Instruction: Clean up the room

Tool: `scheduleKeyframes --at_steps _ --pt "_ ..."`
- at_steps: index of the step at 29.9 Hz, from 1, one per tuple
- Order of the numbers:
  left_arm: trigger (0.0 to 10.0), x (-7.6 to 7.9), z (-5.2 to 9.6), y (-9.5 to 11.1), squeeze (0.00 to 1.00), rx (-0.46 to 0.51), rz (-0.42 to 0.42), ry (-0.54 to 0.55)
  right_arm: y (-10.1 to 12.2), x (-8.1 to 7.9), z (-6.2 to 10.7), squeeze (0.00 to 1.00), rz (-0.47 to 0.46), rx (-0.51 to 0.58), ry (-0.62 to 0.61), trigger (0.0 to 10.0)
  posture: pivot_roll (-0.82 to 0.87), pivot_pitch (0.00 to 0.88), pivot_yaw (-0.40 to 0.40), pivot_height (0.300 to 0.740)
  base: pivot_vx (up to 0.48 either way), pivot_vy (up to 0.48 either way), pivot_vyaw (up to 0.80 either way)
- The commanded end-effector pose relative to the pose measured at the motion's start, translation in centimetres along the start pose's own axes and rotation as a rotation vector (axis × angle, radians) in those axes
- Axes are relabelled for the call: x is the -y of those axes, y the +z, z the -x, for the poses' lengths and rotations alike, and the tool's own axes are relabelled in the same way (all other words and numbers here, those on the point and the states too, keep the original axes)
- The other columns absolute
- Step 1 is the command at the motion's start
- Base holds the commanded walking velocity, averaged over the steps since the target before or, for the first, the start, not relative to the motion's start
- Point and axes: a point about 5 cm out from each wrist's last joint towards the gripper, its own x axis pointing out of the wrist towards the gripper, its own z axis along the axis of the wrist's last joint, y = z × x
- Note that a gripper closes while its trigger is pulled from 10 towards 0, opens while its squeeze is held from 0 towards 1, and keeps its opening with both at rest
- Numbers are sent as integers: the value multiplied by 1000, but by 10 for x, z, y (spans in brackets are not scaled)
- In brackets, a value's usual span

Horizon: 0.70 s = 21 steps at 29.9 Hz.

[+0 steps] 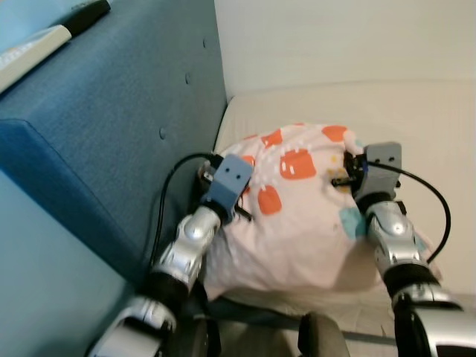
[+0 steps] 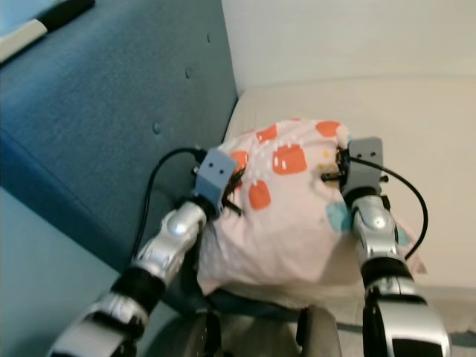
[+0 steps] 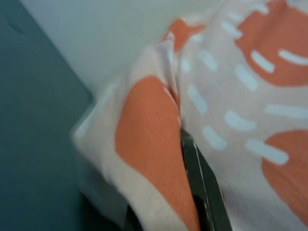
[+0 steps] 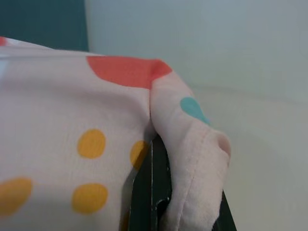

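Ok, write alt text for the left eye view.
Both of the robot's silver arms hold up a pink pillow with orange patches, the left gripper and right gripper pinching its top corners. It hangs over a cream mattress, beside a blue upholstered headboard.

Headboard: blue upholstered panel (image 1: pixel 111 141) with button tufts, running along the robot's left side, its top edge thick and padded.
Mattress: cream-white surface (image 1: pixel 416 111), meeting the blue panel at its left edge.
Wall: plain pale wall (image 1: pixel 335 37) behind the mattress.
Left foreground: flat light-blue surface (image 1: pixel 37 297) below the panel.
Light: soft and even, no hard shadows.
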Motion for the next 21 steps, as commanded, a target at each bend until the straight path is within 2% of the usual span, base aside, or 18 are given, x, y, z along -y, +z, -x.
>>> scheduleKeyframes --at_steps 1,5,6,9,10,12,14,16,19,20,21 --pt "10000 -22 4 -7 0 -18 -17 88 10 12 -4 0 32 26 -35 10000 50 285 102 601 0 0 0" --pt "10000 -31 -5 4 0 4 -40 105 23 13 -12 0 58 48 -37 10000 50 284 100 601 0 0 0" --pt "10000 -35 -10 12 0 26 -62 116 32 14 -17 0 72 69 -40 10000 49 282 101 601 0 0 0" --pt "10000 -38 -13 17 0 42 -77 124 39 15 -21 0 88 86 -42 10000 48 280 100 601 0 0 0" --pt "10000 -41 -18 26 0 66 -115 132 48 15 -25 0 105 107 -44 10000 48 282 101 601 0 0 0" --pt "10000 -41 -18 26 0 66 -115 132 48 15 -25 0 105 107 -44 10000 48 282 101 601 0 0 0" --pt "10000 -46 -26 41 0 104 -166 147 66 16 -33 0 156 150 -47 10000 49 278 106 601 0 0 0" --pt "10000 -48 -30 48 0 122 -175 151 72 16 -35 0 170 164 -49 10000 49 278 106 601 0 0 0" --pt "10000 -50 -34 60 0 165 -161 152 84 19 -39 0 180 199 -59 10000 50 274 106 601 0 0 0" --pt "10000 -49 -36 70 0 214 -78 128 97 23 -41 0 183 246 -78 10000 53 274 104 601 0 0 0" --pt "10000 -49 -36 70 0 214 -78 128 97 23 -41 0 183 246 -78 10000 53 274 104 601 0 0 0"
